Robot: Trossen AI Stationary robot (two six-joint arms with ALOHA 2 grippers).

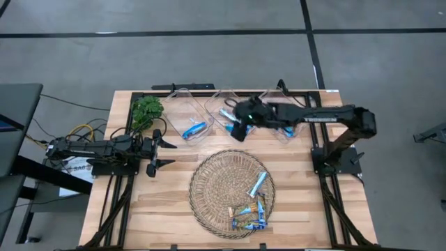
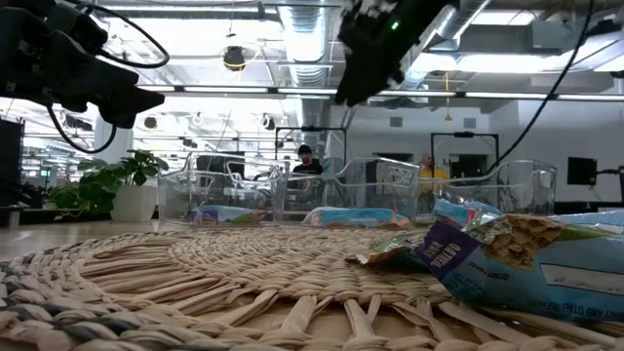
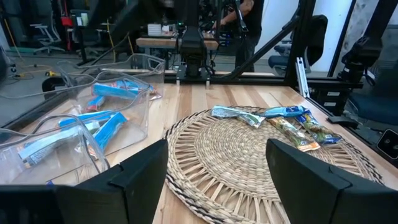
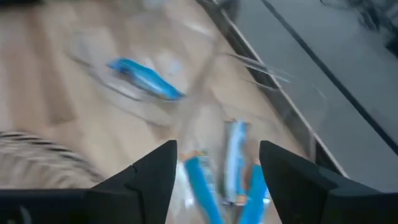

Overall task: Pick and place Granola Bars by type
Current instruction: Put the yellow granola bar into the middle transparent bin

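Foil-wrapped Granola Bars (image 1: pixel 249 212) lay in a small cluster near the front-right rim of the wicker tray (image 1: pixel 209 183), with one light-blue bar (image 1: pixel 258 183) apart from them, nearer the tray's centre. More bars sat sorted in the clear bins (image 1: pixel 202 111) along the far edge of the table (image 1: pixel 167 202): a bright blue one in the left bin, several blue ones in the middle bin.

Handling judgement: each bar appeared light, flat and slightly flexible, with a slick, crinkly wrapper. A grip across the narrow width at mid-length would probably hold best; the crimped ends would likely slip or tear.

The right gripper (image 4: pixel 214 174) hovered over the middle bin with its fingers spread wide and nothing between them. The left gripper (image 1: pixel 157 153) waited near the table's left side, beside the tray, likewise spread wide and empty.

Clearances: the bin walls stood upright and thin, so an exit straight upward seemed advisable. The woven tray's surface was ribbed, and overlapping bars in the cluster left little room for fingers; the lone bar offered open space on all sides. A potted plant (image 1: pixel 145 111) stood just beside the left bin.
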